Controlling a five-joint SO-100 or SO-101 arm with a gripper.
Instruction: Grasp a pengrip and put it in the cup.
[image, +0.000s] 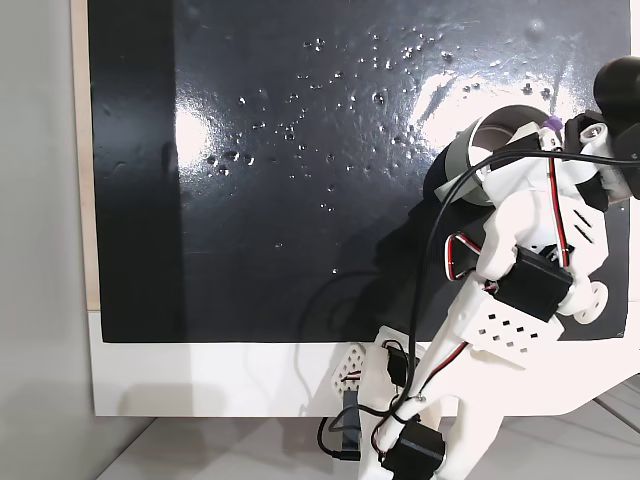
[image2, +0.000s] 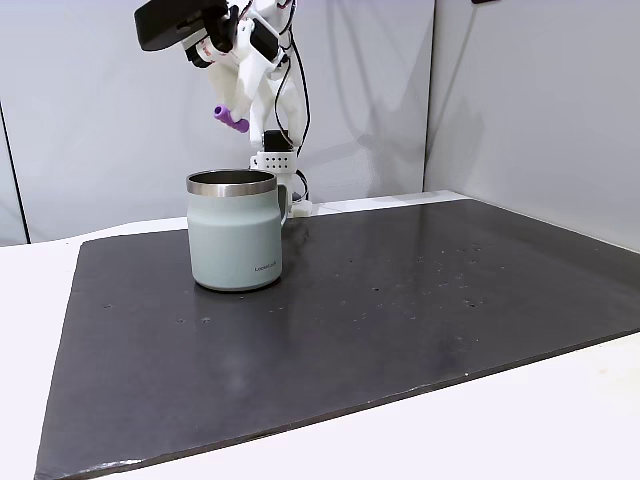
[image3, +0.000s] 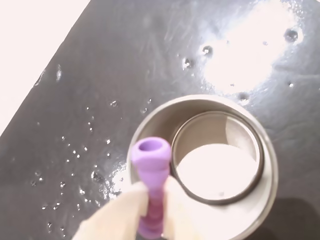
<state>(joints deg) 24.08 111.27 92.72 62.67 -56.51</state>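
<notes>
Pinched in my pincer (image3: 150, 210), the pengrip (image3: 150, 165) hangs above the cup (image3: 260, 210); grasping is done, and only the release into it remains.

Purple pengrip (image3: 150, 175) above upright cup (image3: 200, 107)

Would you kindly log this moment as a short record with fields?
surface: black mat
cup: upright on the mat, nothing seen inside in the wrist view
pengrip: purple, pinched in the gripper, held above the cup
gripper: shut on the pengrip
task stage: pengrip not yet released
</notes>
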